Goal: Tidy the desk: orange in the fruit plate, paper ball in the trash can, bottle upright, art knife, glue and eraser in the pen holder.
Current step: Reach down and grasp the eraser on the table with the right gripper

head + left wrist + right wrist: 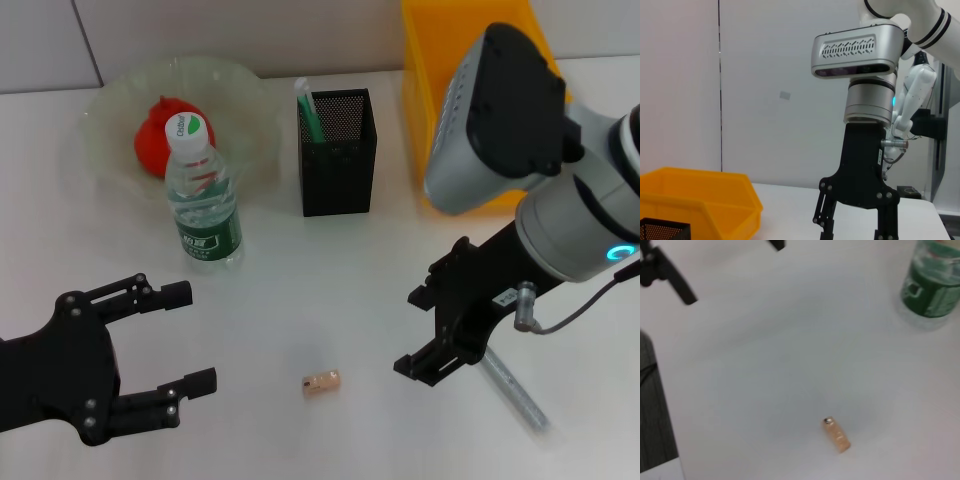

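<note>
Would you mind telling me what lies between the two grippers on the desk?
In the head view, only the eraser lies between the left gripper and right gripper.

eraser (836, 434) on table (765, 365), bottle (932, 282) apart

Head view: trash can (418, 120) mostly hidden behind the right arm's housing; only its left wall, part of the inside and a strip of the front show. Orange (155, 143) partly covered by the bottle (203, 190) standing in front of it. Slim grey object on the table, upper end hidden under the right gripper (442, 326); identity cannot be told. Left arm cut off by the frame edge. Eraser (321, 382) markings too small to read.
</note>
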{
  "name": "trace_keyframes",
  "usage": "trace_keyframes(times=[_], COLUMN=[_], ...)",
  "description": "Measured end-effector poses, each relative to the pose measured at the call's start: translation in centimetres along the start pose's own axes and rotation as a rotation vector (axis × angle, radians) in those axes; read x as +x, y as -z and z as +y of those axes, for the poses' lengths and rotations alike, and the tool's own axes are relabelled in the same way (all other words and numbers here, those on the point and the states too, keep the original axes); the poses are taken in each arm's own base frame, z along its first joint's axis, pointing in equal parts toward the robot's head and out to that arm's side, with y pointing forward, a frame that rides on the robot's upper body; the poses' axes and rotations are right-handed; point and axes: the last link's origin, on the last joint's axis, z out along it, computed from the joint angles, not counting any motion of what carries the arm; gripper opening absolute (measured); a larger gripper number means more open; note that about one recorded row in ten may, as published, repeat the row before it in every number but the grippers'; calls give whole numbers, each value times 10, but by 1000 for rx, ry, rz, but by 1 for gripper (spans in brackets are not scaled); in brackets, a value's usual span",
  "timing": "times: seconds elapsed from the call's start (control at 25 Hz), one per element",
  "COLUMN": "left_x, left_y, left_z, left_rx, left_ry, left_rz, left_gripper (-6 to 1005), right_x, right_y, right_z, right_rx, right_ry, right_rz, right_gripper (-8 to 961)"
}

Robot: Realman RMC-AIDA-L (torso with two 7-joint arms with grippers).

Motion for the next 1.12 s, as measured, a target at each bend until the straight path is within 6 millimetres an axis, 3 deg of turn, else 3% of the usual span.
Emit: trace_keyframes(times=[0.36,1.12], left_x=[0,1], left_y=[1,0], left_z=[0,-2], left_rx=[-2,0], left_ry=[-1,4], left_rz=[-3,-4], left_gripper=[791,791], right_x=[0,-2], right_y=[-7,-42], right_z=[1,-4], right_rx=[-8,-13], right_ry=[22,157], right_rz=[28,9], right_gripper=[741,730])
